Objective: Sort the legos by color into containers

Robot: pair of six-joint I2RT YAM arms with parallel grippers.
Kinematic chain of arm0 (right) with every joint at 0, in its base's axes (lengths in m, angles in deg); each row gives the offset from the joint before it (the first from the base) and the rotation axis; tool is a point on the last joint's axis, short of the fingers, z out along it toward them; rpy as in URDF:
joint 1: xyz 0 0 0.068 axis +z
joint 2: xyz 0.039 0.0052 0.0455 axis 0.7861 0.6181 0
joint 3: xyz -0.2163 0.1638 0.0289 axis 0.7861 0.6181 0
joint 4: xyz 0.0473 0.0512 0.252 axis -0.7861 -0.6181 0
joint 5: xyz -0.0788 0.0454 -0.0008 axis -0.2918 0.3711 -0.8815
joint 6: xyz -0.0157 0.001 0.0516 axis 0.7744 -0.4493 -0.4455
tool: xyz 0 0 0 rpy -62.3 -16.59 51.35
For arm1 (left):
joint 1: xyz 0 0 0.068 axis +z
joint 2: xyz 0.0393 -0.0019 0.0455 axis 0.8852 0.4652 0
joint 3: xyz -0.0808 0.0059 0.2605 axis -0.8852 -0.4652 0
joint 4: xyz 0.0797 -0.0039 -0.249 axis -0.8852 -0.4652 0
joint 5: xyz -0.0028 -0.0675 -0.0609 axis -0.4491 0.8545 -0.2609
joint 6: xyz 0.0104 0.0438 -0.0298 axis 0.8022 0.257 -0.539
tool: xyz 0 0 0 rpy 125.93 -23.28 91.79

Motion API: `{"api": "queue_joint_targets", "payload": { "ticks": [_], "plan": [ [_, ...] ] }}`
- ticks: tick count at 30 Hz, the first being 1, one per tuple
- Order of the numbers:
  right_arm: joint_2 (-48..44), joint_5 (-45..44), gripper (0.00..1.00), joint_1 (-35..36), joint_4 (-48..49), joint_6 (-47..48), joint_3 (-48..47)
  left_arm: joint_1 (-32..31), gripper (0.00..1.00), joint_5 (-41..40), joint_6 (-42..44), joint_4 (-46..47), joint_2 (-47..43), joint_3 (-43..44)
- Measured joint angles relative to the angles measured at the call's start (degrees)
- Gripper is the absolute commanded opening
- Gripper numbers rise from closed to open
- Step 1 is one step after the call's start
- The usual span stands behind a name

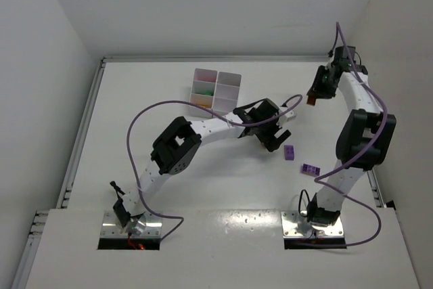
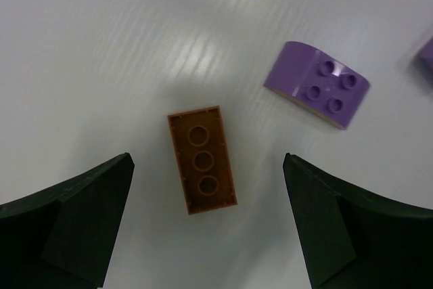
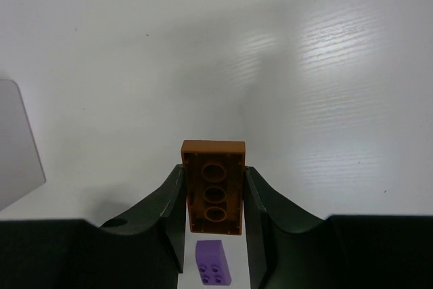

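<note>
My left gripper (image 1: 272,141) (image 2: 206,164) is open and hangs low over the table. An orange lego (image 2: 201,159) lies hollow side up on the table between its fingers, touching neither. A purple lego (image 2: 316,84) (image 1: 289,152) lies just beyond it, and a second purple lego (image 1: 310,169) lies further right. My right gripper (image 1: 314,97) (image 3: 213,175) is raised at the far right and shut on another orange lego (image 3: 213,186), its hollow underside facing the camera. The white six-compartment tray (image 1: 230,79) stands at the back centre, with coloured legos in its left compartments.
The left arm stretches across the table's middle, its purple cable looping above it. The right arm stands folded at the right edge near the wall. A raised rim (image 1: 203,59) borders the back of the table.
</note>
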Motion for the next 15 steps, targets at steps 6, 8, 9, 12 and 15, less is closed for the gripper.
{"api": "queue_joint_targets", "payload": {
  "ticks": [6,8,9,12,15],
  "plan": [
    [-4.13,2.23,0.0,-0.33,-0.96,-0.7,-1.29,0.0,1.0,-6.19,-1.18,-0.76,2.47,1.92],
    [-5.09,3.02,0.0,-0.33,-1.2,-0.66,-1.77,0.0,0.9,-7.26,-1.27,-1.09,2.6,2.14],
    [-5.38,3.28,0.0,-0.31,-1.22,-0.59,-2.01,0.0,0.78,-7.65,-1.36,-1.14,2.6,2.16],
    [-5.51,3.74,0.0,-0.24,-1.33,-0.22,-2.75,0.0,0.46,-7.52,-1.09,-1.36,2.6,2.14],
    [-5.51,4.09,0.0,-0.04,-1.4,0.13,-2.86,-0.04,0.36,-6.08,-0.57,-1.14,2.51,1.51]
  ]
}}
